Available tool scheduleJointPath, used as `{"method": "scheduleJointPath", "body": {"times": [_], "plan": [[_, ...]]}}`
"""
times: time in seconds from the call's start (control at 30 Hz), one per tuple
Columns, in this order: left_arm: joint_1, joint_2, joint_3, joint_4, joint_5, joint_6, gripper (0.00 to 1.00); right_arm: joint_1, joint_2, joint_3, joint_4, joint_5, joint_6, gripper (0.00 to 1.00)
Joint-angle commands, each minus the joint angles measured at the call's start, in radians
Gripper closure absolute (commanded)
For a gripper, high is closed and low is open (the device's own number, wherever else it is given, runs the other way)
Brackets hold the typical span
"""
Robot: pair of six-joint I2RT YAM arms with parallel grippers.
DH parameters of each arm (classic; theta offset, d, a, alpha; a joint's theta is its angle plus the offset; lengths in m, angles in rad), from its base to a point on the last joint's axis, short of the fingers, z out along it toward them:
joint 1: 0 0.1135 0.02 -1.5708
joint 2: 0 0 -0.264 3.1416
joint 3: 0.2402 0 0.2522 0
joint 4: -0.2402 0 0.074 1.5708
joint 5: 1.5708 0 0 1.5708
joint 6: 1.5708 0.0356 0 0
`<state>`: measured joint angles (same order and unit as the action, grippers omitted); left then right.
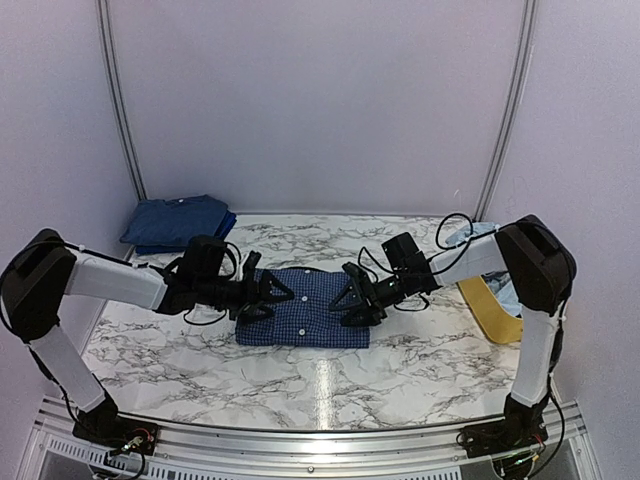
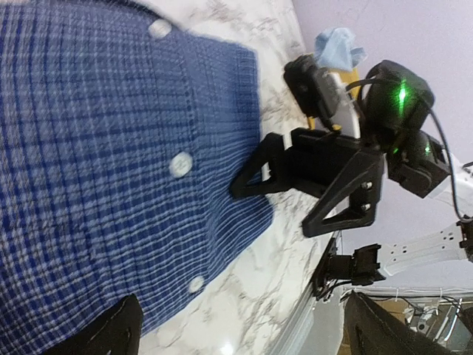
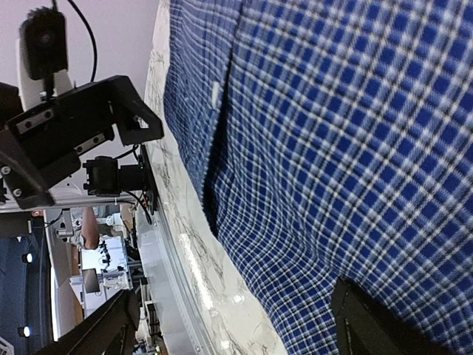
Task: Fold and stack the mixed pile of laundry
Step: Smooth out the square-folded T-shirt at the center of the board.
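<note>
A navy small-check button-up shirt (image 1: 305, 318) lies folded into a flat rectangle in the middle of the marble table (image 1: 420, 360). My left gripper (image 1: 275, 300) hangs open over the shirt's left edge, nothing between its fingers. From the other side my right gripper (image 1: 348, 298) faces it, open and empty over the shirt's right part. The left wrist view shows the shirt (image 2: 96, 163), its white buttons and the right gripper (image 2: 295, 174) opposite. The checked cloth (image 3: 332, 133) fills the middle and right of the right wrist view. A folded dark-blue stack (image 1: 180, 220) rests at the back left.
A yellow plastic tub (image 1: 492, 310) stands at the table's right edge, under the right arm, with a light-blue garment (image 1: 470, 236) at its top. The metal rail (image 1: 320, 450) runs along the near edge. Pale walls close in the back and both sides.
</note>
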<state>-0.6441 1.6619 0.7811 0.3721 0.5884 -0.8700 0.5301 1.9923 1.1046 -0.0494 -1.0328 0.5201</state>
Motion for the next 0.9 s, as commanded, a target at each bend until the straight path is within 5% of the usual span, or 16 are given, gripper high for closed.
{"method": "scheduleJointPath", "body": {"times": [0.0,0.23,0.43,0.63,0.87], "plan": [[0.0,-0.023,0.163,-0.126,-0.029,0.082,0.01,-0.007,-0.055,0.125,-0.049,0.024,0.013,0.12],[0.044,0.205,0.332,-0.116,-0.053,0.106,0.01,-0.01,0.135,0.276,0.12,0.021,0.144,0.12],[0.09,0.356,0.289,0.012,-0.048,0.049,0.01,-0.044,0.291,0.268,0.117,0.035,0.093,0.13],[0.075,0.243,0.187,0.038,-0.019,0.028,0.01,-0.054,0.249,0.264,-0.004,-0.017,-0.014,0.14],[0.112,0.212,0.332,-0.033,-0.013,0.046,0.01,-0.099,0.157,0.355,0.039,-0.077,0.062,0.13]]}}
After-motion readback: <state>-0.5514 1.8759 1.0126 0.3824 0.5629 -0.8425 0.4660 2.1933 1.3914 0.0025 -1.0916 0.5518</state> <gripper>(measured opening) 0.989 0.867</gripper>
